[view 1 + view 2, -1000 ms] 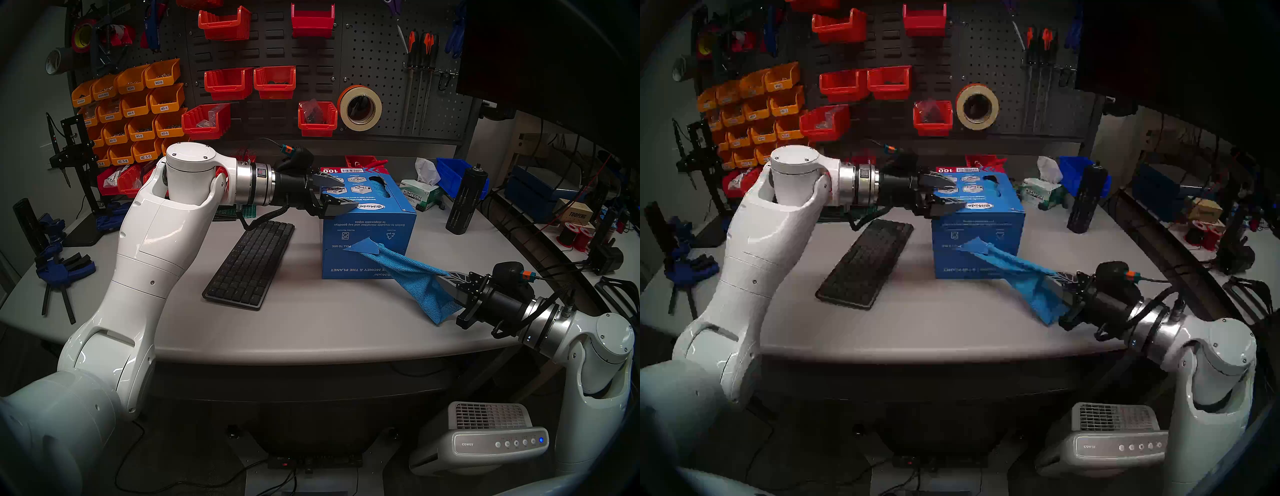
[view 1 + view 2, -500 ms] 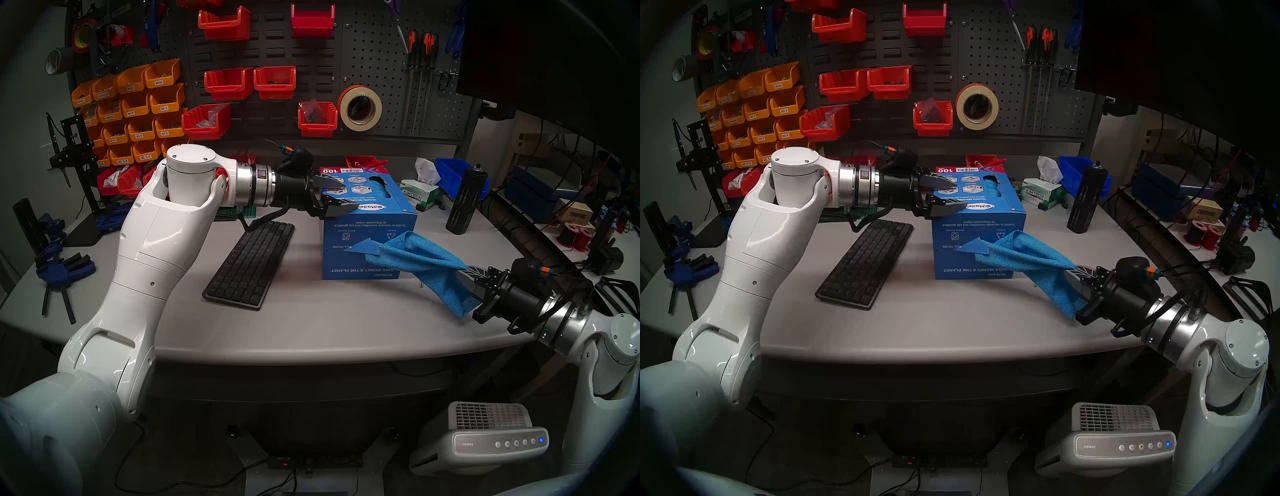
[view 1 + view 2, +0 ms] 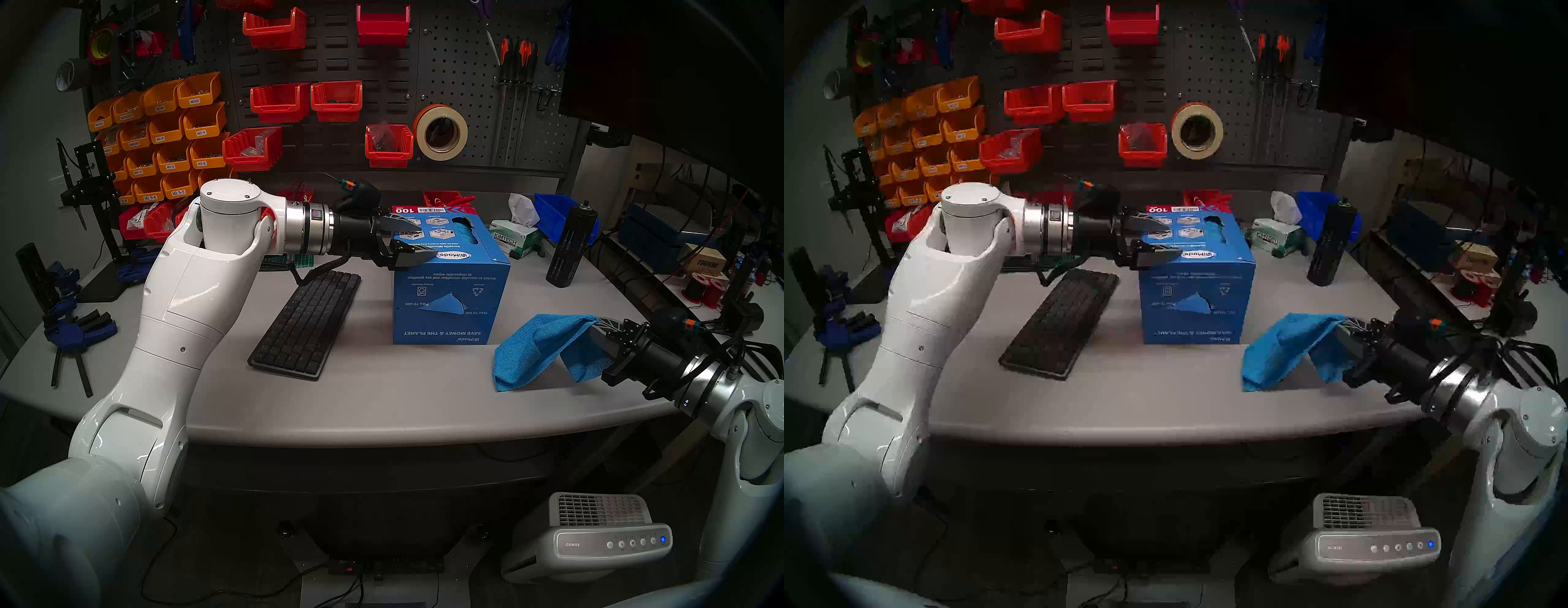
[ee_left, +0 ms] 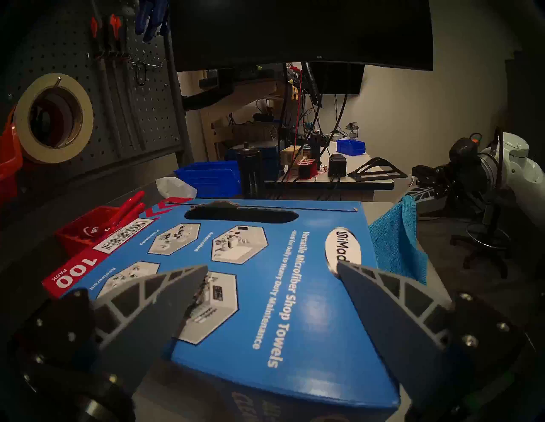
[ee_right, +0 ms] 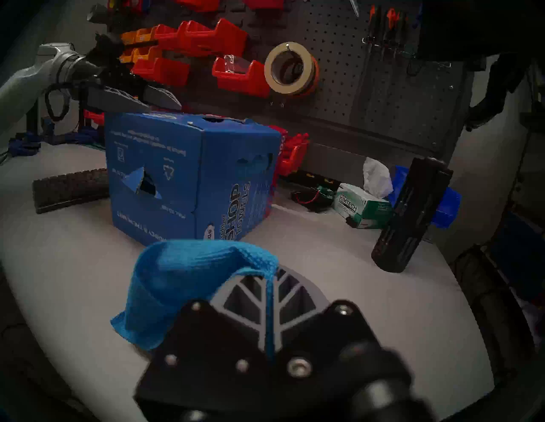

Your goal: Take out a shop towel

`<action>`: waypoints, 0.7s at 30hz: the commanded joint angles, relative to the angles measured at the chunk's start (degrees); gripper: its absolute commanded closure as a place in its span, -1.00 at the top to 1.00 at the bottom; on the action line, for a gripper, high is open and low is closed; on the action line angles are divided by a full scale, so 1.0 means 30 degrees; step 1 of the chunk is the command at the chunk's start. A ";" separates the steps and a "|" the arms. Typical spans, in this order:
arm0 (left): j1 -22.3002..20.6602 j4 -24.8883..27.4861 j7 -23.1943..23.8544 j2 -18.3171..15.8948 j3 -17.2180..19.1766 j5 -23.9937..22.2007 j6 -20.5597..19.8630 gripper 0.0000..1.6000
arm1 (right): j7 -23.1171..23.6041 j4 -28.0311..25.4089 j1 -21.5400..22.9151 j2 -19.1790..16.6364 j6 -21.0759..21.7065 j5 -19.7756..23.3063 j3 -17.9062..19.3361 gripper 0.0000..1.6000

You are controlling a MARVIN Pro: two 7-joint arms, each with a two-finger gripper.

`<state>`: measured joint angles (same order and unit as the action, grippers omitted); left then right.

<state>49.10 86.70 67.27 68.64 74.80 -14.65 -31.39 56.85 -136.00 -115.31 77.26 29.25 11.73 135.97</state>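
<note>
From the head views, the right gripper (image 3: pixel 604 339) is pinched tight on one end of the towel (image 3: pixel 539 348). The towel hangs free of the box (image 3: pixel 449 271), and its low end touches the bench (image 3: pixel 382 403) near the front right edge. A gap of bare bench lies between towel and box. The left gripper (image 3: pixel 413 242) sits over the box top with its jaws wide apart and nothing between them. The keyboard (image 3: pixel 305 322) lies left of the box.

The left wrist view shows the box top up close: a dark slot (image 4: pixel 241 215) near its far edge. The towel (image 4: pixel 395 238) peeks past the right edge of the box.

The right wrist view shows a torn hole (image 5: pixel 144 182) in the front of the box, dark inside. The towel (image 5: pixel 188 277) drapes over the shut fingers (image 5: pixel 298 291). Bare bench lies all around it.
</note>
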 commanded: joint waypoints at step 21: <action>0.0217 0.0342 -0.0171 -0.0163 0.0430 -0.0285 0.0254 1.00 | -0.2180 0.0501 0.4971 -0.4947 0.0424 0.0658 -0.1409 -1.00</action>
<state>50.04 87.12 67.08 68.19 75.52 -15.44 -30.54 52.62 -134.42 -105.67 67.62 30.75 12.80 131.19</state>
